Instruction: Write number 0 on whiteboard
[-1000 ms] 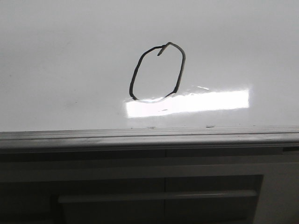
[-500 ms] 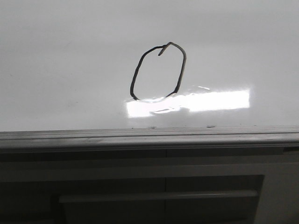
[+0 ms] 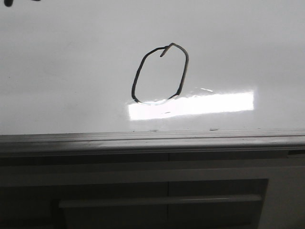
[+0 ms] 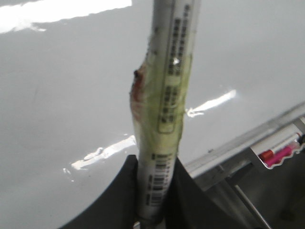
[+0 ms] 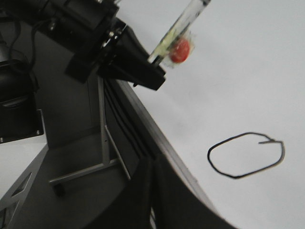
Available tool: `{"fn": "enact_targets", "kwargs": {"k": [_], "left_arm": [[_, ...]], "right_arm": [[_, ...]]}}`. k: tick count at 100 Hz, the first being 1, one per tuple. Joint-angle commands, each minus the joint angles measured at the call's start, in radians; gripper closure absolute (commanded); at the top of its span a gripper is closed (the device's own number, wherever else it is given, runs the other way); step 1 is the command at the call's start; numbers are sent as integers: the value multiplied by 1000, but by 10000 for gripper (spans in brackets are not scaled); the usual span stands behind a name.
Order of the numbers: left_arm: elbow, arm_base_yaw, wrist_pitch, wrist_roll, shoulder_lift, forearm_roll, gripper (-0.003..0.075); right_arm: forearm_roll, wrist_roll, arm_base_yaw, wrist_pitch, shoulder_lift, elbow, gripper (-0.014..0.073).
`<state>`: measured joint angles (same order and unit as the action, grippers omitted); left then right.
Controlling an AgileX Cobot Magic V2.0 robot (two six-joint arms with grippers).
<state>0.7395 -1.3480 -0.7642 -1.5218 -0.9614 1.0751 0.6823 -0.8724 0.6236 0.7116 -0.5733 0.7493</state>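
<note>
The number 0 (image 3: 138,76) is a thin black oval outline on the glossy whiteboard (image 3: 62,71), just above a bright glare patch. It also shows in the right wrist view (image 5: 212,164). My left gripper (image 4: 155,188) is shut on a pale marker (image 4: 164,109) with a barcode label and tape round its barrel, held off the board. The right wrist view shows the left gripper (image 5: 150,67) and its marker (image 5: 183,26) well away from the 0. My right gripper (image 5: 152,167) is shut and empty, beside the board's edge rail.
A grey metal rail (image 3: 152,140) runs along the board's near edge, with a dark grey panelled cabinet (image 3: 162,200) below it. A tray with red and pink markers (image 4: 280,153) hangs by the rail. A small dark shape (image 3: 7,2) sits at the front view's upper left edge.
A small dark shape has come into the front view's upper left corner. The 0 on the board has not changed.
</note>
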Motion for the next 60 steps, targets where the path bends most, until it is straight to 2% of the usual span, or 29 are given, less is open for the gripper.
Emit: {"fn": "enact_targets", "kwargs": {"k": [1, 22, 37, 44, 60], "left_arm": [[24, 68, 46, -61, -19, 66, 740], [24, 267, 272, -97, -103, 65, 740], [24, 360, 450, -97, -186, 65, 740], [24, 380, 479, -97, -231, 65, 740], [24, 382, 451, -100, -321, 59, 740]], "right_arm": [[22, 44, -6, -58, 43, -28, 657], [24, 99, -6, -69, 121, -103, 657], [26, 126, -6, -68, 140, -115, 657], [39, 126, -6, -63, 140, -115, 657], [84, 127, -6, -59, 140, -115, 657]]}}
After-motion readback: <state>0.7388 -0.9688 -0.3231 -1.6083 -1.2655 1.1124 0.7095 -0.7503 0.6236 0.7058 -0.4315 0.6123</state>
